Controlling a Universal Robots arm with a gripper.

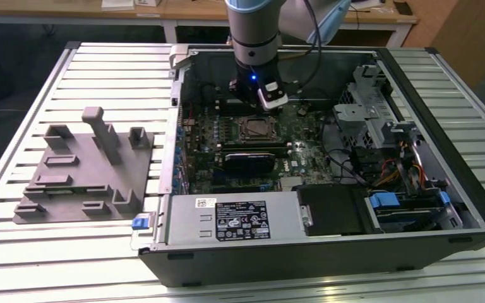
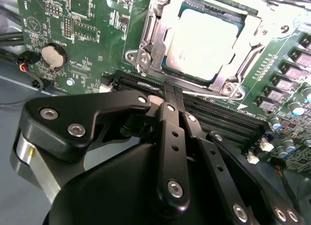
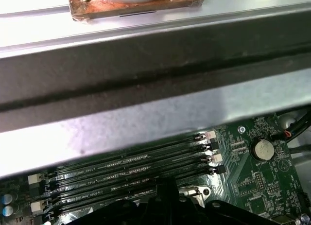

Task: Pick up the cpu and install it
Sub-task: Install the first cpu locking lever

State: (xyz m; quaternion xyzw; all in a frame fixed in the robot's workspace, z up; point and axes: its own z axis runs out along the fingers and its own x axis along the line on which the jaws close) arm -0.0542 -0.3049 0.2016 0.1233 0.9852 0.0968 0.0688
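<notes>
Slatted metal table (image 1: 99, 69) carries open computer case (image 1: 444, 88); desks (image 1: 192, 12) probably behind.

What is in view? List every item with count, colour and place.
cpu: one, silvery, in the socket on the motherboard
motherboard: one, green, inside the case
memory slots: four, black, beside the socket
coin battery: one, silvery, on the motherboard
computer case: one, black, open, on the table
fixture block: one, grey, at the exterior view's left
table: one, pale, slatted
gripper: one, black, shut, empty, over the memory slots
</notes>
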